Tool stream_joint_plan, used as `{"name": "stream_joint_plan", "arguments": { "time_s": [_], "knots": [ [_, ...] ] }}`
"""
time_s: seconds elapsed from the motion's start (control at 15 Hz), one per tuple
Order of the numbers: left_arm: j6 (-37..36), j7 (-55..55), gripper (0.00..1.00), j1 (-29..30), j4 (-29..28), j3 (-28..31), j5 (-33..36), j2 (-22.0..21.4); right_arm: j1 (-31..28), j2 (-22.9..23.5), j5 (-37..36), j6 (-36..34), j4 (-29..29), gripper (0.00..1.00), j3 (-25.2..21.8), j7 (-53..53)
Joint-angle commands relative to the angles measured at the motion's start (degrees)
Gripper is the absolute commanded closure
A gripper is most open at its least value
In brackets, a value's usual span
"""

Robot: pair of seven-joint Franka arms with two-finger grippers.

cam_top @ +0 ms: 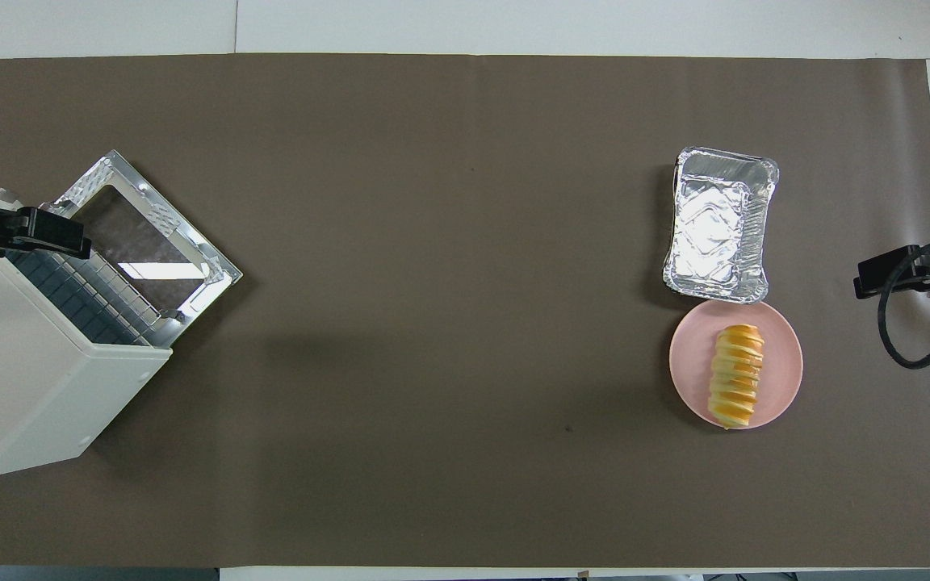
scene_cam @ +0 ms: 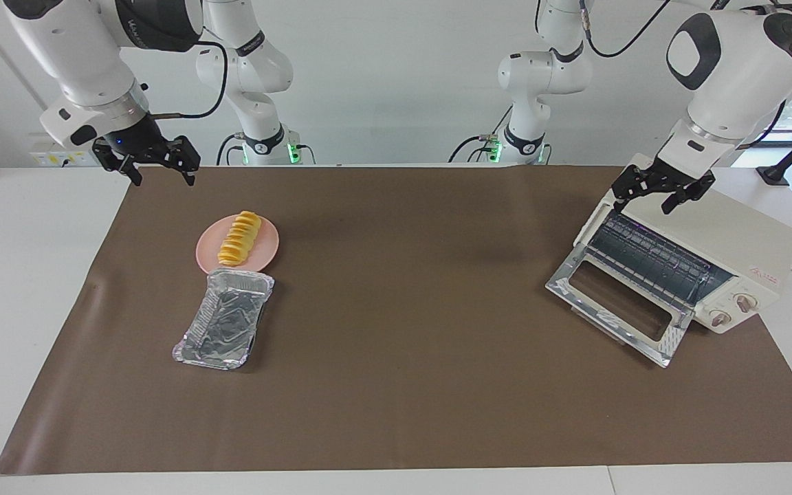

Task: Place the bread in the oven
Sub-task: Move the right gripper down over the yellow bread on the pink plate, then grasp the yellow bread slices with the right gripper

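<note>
In the facing view you see the bread lying on a round pink plate on the brown mat that covers the counter, toward the right arm's end. A crinkled foil tray sits just beside the plate, farther from the robots than it. The right pincer hangs in the air over the mat's edge at that end, its fingers spread and holding nothing. At the left arm's end you find the oven, set at an angle, its glass door dropped open with the wire rack showing inside and two knobs on the front. The left pincer is over the oven's top edge, released and empty

In the overhead view your bread rests lengthwise on the pink plate, with the foil tray touching the plate's rim. The right pincer shows only as a dark tip over the mat's edge, well apart from the plate. The oven stands with its door down, and the left pincer is over the rack at the oven's mouth
</note>
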Motion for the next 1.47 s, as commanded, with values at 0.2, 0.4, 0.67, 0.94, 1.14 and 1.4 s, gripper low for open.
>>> {"name": "stream_joint_plan", "arguments": {
  "time_s": [0.2,0.4,0.67,0.94,1.14,1.4],
  "knots": [
    [-1.2,-0.3,0.0,0.8,1.2,-0.3,-0.5,0.4,0.6,-8.2,0.5,8.6,-16.7,0.0,1.1,9.4],
    [-1.2,-0.3,0.0,0.8,1.2,-0.3,-0.5,0.4,1.3,-8.7,0.6,15.6,-24.7,0.0,1.1,12.8],
    [-1.2,-0.3,0.0,0.8,1.2,-0.3,-0.5,0.4,1.5,-5.4,2.4,21.5,-29.4,0.0,1.1,18.2],
    [-1.2,-0.3,0.0,0.8,1.2,-0.3,-0.5,0.4,1.9,-4.3,2.6,27.6,-33.4,0.0,1.1,18.3],
    [-1.2,-0.3,0.0,0.8,1.2,-0.3,-0.5,0.4,2.8,-3.9,3.8,37.0,-39.2,0.0,1.1,18.2],
    [-1.2,-0.3,0.0,0.8,1.2,-0.3,-0.5,0.4,1.3,-2.5,4.6,38.7,-41.5,0.0,1.1,17.9]
  ]
}}
